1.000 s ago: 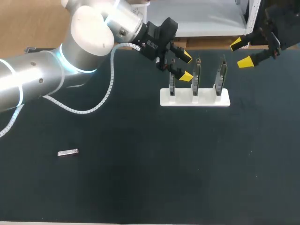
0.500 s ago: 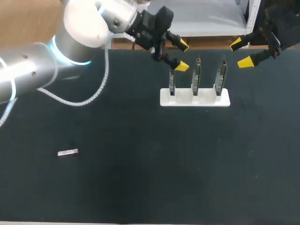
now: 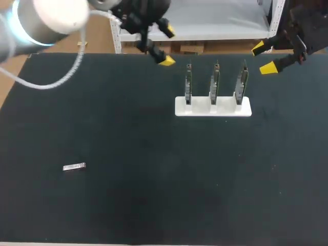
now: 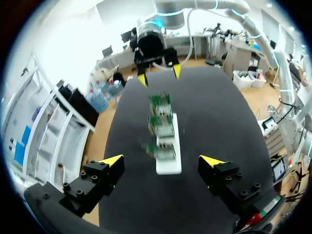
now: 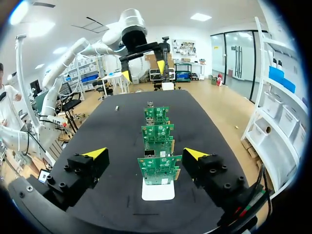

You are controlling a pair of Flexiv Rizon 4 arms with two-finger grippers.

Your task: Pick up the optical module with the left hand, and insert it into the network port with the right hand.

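Left gripper [image 3: 167, 46] spread open, nothing in it, hanging over the far edge of the black table [image 3: 154, 205], to the left of the white holder [image 3: 212, 108] and clear of it. Right gripper [image 3: 263, 58] also spread open and empty, at the far right of the table, just right of the holder, not touching it. Holder carries three green circuit boards [image 3: 214, 82], upright in a row, each in its own slot. Optical module [image 3: 74, 166], small and silvery, lies flat on the table at near left, well apart from the holder and from both grippers, nothing touching it. In the left wrist view the row of boards runs straight ahead of the open fingers, with the other gripper beyond its far end. In the right wrist view the nearest board stands between and just ahead of the open fingers, and the module is a small speck far ahead on the table. Ports on the boards are too small to make out.
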